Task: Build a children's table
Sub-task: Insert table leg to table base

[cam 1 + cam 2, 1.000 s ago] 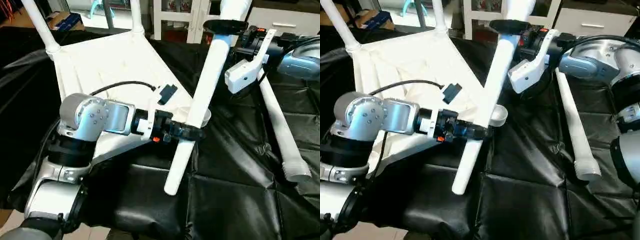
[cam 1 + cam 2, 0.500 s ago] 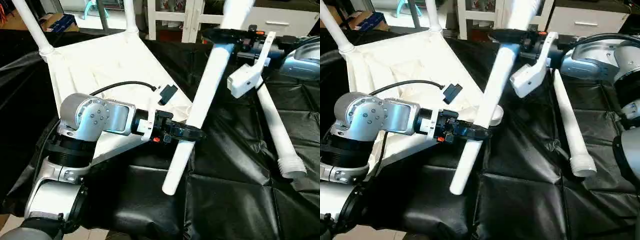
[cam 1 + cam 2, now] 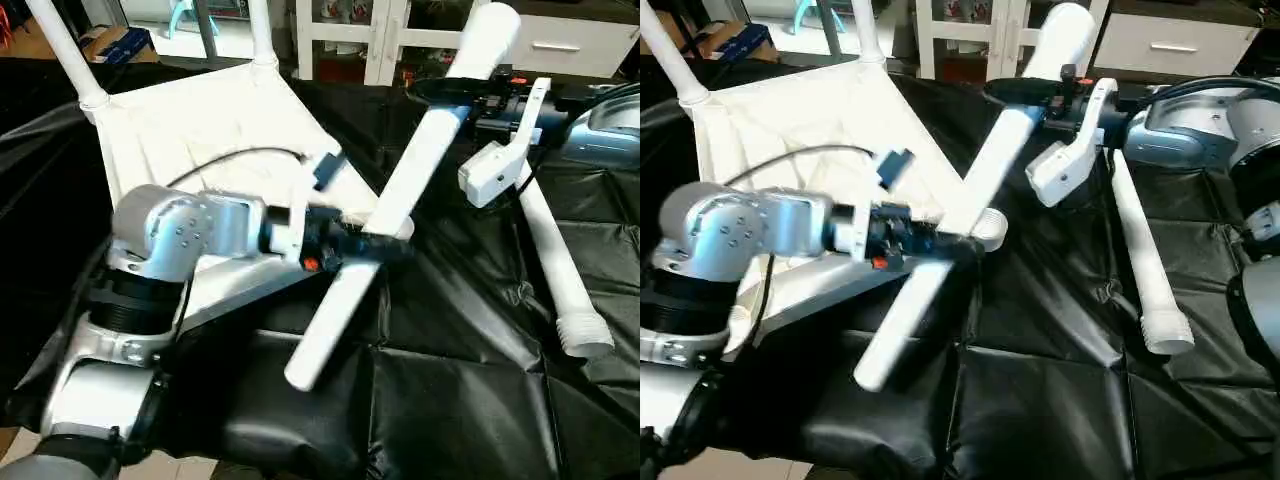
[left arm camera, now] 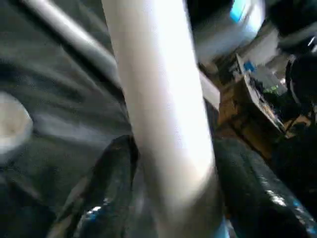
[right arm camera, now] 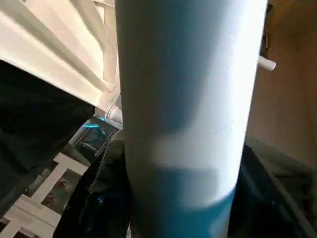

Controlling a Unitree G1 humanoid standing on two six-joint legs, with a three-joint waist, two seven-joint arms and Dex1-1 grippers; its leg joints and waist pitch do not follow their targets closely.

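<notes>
Surface: work table (image 3: 470, 400) draped in creased black sheeting.
Tabletop (image 3: 200, 130): white, underside up, lying on the cloth toward 10 o'clock, two legs standing in its far corners.
Loose leg (image 3: 555, 265): white tube flat on the cloth at 3 o'clock, ribbed end nearest.

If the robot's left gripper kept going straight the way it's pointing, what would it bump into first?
The white tube leg. The left gripper points across the black-draped work table and the leg already lies between its fingers. Beyond it another tube leg lies, though depth is unclear.
</notes>
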